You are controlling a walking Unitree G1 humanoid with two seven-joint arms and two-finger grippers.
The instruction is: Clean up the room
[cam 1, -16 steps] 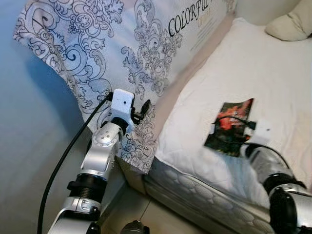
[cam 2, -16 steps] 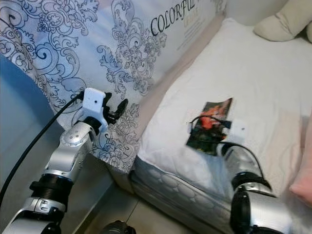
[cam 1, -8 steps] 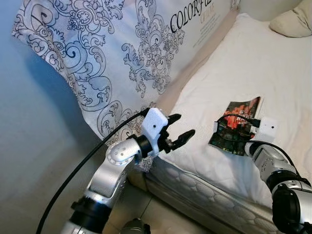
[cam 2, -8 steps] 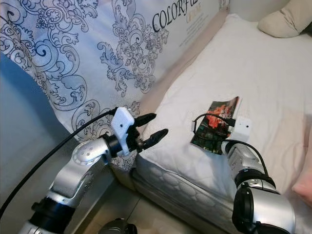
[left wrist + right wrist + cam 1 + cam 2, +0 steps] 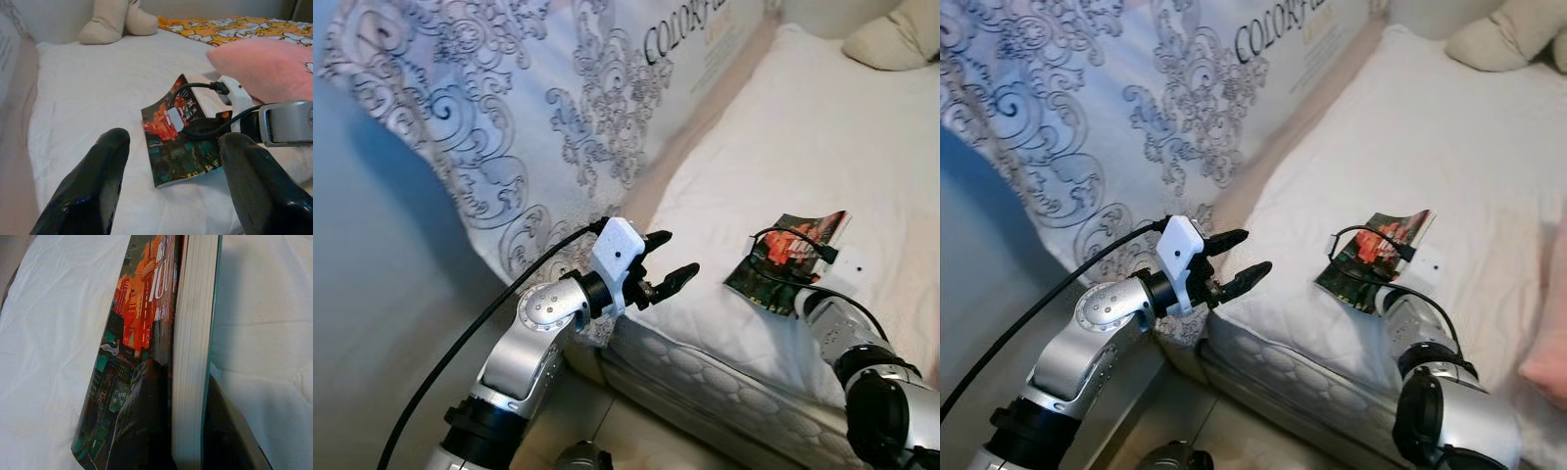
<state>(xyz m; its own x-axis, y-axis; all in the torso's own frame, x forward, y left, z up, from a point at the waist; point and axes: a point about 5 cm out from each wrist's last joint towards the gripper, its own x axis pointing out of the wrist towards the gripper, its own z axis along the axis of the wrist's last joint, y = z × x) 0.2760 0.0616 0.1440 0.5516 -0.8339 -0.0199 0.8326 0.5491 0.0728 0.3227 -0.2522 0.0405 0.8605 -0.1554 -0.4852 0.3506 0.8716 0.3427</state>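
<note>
Right wrist view, right tool [image 5: 188, 450] pinching book [image 5: 146, 347], left tool [image 5: 668, 262] spread above mattress [image 5: 773, 147]

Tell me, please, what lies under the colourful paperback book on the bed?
The colourful paperback book rests on the white quilted bedsheet. The right gripper has its jaws closed on the book's near edge, one finger on the cover. Anything beneath the book is hidden.

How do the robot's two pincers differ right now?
The left pincer hovers open and empty beside the white mattress; the right pincer is shut on the dark paperback book with the orange city cover, lying on that mattress. Both have black fingers.
</note>
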